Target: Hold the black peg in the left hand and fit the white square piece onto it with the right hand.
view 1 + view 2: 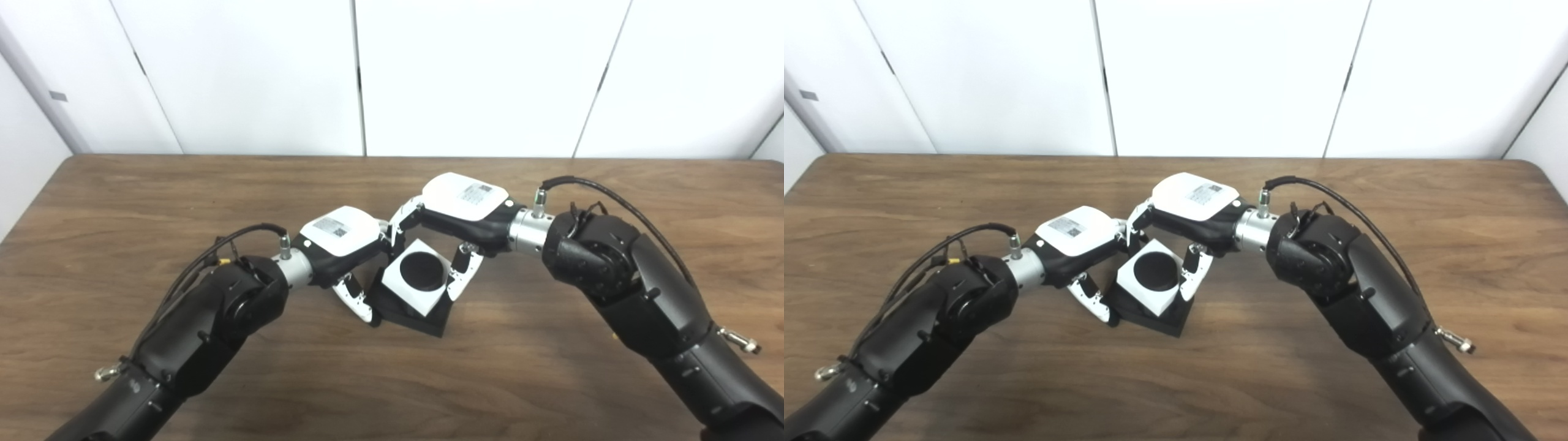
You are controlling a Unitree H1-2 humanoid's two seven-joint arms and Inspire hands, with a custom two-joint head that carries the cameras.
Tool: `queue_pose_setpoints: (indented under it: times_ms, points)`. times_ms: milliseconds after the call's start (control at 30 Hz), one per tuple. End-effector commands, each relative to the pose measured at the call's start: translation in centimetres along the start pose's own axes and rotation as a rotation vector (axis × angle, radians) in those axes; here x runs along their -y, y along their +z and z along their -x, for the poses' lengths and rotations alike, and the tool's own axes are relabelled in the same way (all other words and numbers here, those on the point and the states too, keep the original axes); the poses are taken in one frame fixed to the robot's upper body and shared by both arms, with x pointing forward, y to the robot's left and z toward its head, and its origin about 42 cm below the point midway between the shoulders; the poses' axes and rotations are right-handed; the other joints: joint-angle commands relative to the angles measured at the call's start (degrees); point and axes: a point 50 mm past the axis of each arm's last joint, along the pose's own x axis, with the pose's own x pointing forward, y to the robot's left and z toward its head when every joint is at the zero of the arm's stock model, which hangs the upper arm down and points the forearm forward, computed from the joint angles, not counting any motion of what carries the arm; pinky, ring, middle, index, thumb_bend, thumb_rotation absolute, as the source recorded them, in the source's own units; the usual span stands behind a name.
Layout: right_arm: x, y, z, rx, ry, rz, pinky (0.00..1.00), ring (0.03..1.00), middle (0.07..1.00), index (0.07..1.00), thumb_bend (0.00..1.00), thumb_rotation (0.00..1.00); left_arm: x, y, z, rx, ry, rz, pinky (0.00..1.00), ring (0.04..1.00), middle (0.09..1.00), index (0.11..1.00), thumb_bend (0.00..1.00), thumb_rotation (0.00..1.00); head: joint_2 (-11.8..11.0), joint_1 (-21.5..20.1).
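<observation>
Two hands hold one black peg (424, 271), one white square piece (401, 285).

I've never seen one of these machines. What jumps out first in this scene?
Two black arms meet at the middle of a brown wooden table. Between the left hand and the right hand sits a white square piece with a black round peg showing in its hole, over a black base.
</observation>
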Motion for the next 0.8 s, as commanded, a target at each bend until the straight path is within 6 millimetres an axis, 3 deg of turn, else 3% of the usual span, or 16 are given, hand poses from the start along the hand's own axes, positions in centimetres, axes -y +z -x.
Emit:
queue_pose_setpoints:
  times_ms: [0,33,100,200,500,767]
  points:
    - [0.2,0.2,-0.5,-0.021,0.059,0.025,0.73,0.811,0.779,0.488,0.52,0.15,3.3,1.2,-0.3,0.023,-0.14,-0.014,0.82,0.906,0.883,0.488,0.52,0.07,0.0,0.07]
    - [0.4,0.1,-0.3,-0.043,0.085,0.035,0.75,0.819,0.79,0.491,0.52,0.16,3.3,1.2,-0.3,0.02,-0.141,-0.012,0.82,0.906,0.883,0.488,0.52,0.07,0.0,0.07]
    - [0.7,-0.3,0.0,-0.075,0.114,0.048,0.75,0.836,0.816,0.683,0.86,0.37,3.3,1.1,-0.3,0.015,-0.143,-0.012,0.82,0.915,0.884,0.488,0.52,0.07,-0.01,-0.13]
    - [0.7,-0.9,0.6,-0.12,0.133,0.063,0.76,0.845,0.835,0.789,0.97,0.44,3.3,1.0,-0.3,0.01,-0.147,-0.017,0.82,0.92,0.885,0.488,0.52,0.07,0.02,-0.15]
    - [0.2,-1.8,2.5,-0.171,0.129,0.026,0.74,0.842,0.843,0.792,0.97,0.42,3.3,0.7,0.1,0.003,-0.151,-0.021,0.82,0.913,0.886,0.488,0.52,0.07,0.2,-0.62]
    - [1.6,-2.4,4.1,-0.207,0.065,-0.001,0.74,0.827,0.833,0.782,0.95,0.38,3.3,0.5,0.1,0.004,-0.151,-0.016,0.82,0.916,0.889,0.488,0.52,0.07,0.17,-0.87]
